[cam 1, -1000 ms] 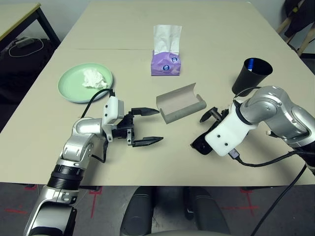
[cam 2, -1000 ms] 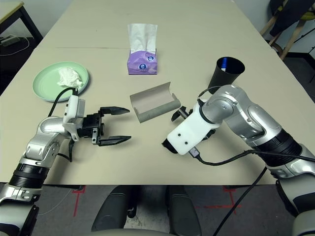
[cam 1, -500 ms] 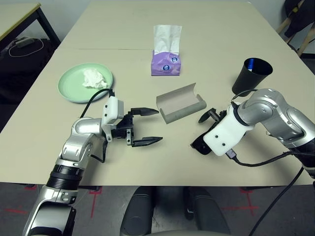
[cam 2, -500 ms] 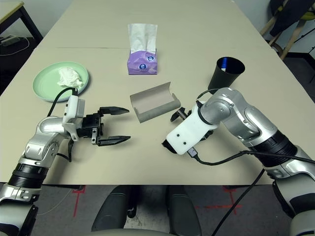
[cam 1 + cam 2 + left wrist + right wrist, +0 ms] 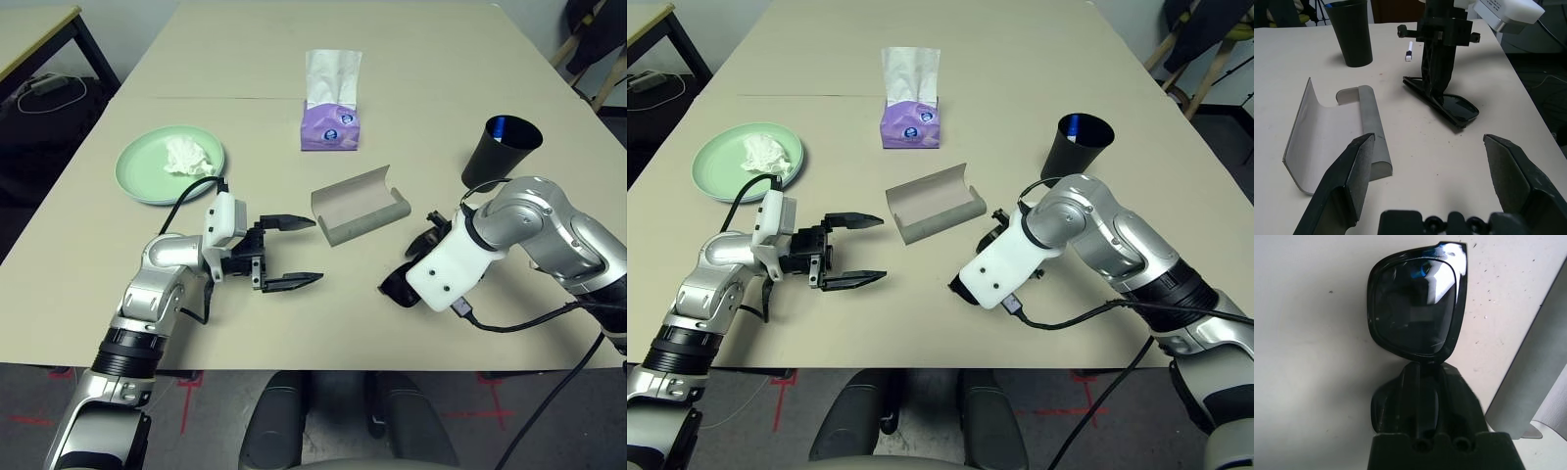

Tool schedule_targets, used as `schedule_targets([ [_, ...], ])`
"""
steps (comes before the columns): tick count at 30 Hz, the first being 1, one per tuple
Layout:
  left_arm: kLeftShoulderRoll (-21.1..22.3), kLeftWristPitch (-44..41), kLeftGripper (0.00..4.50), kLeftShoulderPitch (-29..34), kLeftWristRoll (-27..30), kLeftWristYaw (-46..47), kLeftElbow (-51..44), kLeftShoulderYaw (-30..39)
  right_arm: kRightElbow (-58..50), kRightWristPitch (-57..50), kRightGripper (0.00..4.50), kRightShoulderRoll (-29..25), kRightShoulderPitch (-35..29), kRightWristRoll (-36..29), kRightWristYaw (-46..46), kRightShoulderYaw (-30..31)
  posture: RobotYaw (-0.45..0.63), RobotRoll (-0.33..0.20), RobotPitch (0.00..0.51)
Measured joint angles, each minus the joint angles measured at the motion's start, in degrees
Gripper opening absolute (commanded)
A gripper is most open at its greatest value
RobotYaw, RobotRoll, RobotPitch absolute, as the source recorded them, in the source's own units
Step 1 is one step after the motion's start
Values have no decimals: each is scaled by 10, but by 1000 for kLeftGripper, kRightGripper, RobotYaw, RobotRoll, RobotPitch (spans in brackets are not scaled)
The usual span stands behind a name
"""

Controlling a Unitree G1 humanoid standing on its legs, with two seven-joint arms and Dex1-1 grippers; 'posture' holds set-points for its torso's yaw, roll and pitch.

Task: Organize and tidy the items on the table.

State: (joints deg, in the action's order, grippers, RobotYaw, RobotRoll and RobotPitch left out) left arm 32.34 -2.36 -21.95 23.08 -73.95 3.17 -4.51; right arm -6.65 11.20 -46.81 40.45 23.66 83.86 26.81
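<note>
in the head views, your left gripper (image 5: 294,251) hovers over the table (image 5: 411,88) with its two fingers spread wide and nothing between them. the grey glasses case (image 5: 359,205) lies open just past those fingertips, not touching them. your right gripper (image 5: 405,282) points down at the black sunglasses (image 5: 394,289), its white wrist block hiding the fingers here. beyond that arm stands the black cup (image 5: 499,150); the green plate (image 5: 147,171) with the crumpled tissue (image 5: 187,157) sits well off behind your left arm.

in the left wrist view, both fingers (image 5: 1347,178) stand far apart; the case lies just ahead of one of them, the sunglasses ahead between the two, with the right gripper upright on them. a white pen (image 5: 1409,51) lies beside the cup.

in the right wrist view, your fingers (image 5: 1420,394) are pressed together, pinching the sunglasses at the middle of the frame, one lens lying against the table.
</note>
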Motion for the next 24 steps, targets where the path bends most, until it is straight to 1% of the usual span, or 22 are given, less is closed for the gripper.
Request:
schedule_targets([
  [10, 0, 0, 4500, 0, -1, 0, 0, 0, 0, 3, 385, -1, 22, -17, 12, 0, 107, 0, 155],
  [15, 0, 0, 4500, 0, -2, 4, 0, 0, 1, -13, 385, 0, 51, -39, 25, -3, 101, 0, 148],
  [18, -1, -3, 4500, -1, -2, 20, 0, 1, 12, -50, 385, 21, 100, -55, 26, -11, 101, 0, 146],
  [20, -1, -9, 4500, 0, -2, 35, -1, 2, 26, -63, 385, 34, 119, -57, 15, -15, 106, 0, 148],
  [24, -1, -27, 4500, 0, -2, 65, -6, 10, 73, -71, 385, 60, 135, -49, -16, -15, 108, 0, 148],
])
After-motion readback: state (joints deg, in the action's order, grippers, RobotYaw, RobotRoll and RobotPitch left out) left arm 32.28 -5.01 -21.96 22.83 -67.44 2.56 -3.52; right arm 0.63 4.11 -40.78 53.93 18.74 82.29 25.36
